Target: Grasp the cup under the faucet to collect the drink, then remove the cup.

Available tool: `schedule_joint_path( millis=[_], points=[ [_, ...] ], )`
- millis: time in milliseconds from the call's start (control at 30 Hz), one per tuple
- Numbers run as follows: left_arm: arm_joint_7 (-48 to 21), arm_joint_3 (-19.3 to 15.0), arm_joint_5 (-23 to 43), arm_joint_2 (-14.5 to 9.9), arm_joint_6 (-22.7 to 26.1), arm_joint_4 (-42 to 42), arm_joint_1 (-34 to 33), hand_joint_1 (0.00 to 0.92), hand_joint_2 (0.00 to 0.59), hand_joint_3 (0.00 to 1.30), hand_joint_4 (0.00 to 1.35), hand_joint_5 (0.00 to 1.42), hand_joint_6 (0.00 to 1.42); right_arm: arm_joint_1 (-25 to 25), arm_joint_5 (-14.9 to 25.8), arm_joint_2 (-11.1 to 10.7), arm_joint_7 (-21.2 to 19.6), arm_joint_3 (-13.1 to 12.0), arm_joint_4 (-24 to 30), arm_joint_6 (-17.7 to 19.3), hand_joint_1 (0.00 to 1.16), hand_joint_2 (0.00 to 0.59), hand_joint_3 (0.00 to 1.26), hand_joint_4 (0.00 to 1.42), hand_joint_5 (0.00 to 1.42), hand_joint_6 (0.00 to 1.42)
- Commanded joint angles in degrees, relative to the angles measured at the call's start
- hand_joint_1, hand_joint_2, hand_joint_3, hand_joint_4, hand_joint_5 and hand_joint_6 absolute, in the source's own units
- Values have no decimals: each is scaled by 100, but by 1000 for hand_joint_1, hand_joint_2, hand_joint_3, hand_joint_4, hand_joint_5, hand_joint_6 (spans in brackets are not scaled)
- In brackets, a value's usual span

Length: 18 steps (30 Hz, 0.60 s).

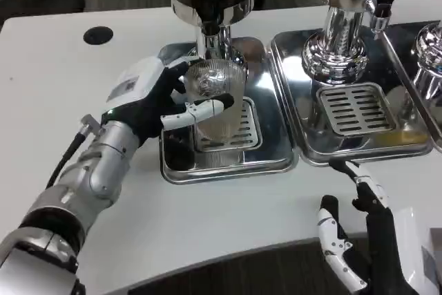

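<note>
my left hand (155, 98) wrapped round cup (219, 105), cup upright on drip tray (228, 167) under faucet (210, 36). my right hand (366, 240) above table's near edge, fingers apart, holding nothing.

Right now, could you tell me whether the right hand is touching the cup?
No, the right hand hovers above the table's near edge with its fingers spread, while the left hand holds the cup.
</note>
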<state>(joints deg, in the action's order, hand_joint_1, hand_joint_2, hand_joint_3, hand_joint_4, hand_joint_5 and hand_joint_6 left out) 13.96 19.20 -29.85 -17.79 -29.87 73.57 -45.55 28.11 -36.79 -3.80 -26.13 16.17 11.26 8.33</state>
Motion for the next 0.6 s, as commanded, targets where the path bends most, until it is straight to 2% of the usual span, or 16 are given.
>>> schedule_joint_path(
  millis=[33,600],
  points=[
    [-177,6,17,-79,-130,-54,25,203,123,225,223,322,506,-46,67,18,-15,-2,-47,120,435,507,250,151,159,317],
    [-351,-84,89,-209,-381,-137,73,186,103,183,146,263,444,-94,95,51,3,-24,-71,146,440,507,256,151,168,322]
  ],
)
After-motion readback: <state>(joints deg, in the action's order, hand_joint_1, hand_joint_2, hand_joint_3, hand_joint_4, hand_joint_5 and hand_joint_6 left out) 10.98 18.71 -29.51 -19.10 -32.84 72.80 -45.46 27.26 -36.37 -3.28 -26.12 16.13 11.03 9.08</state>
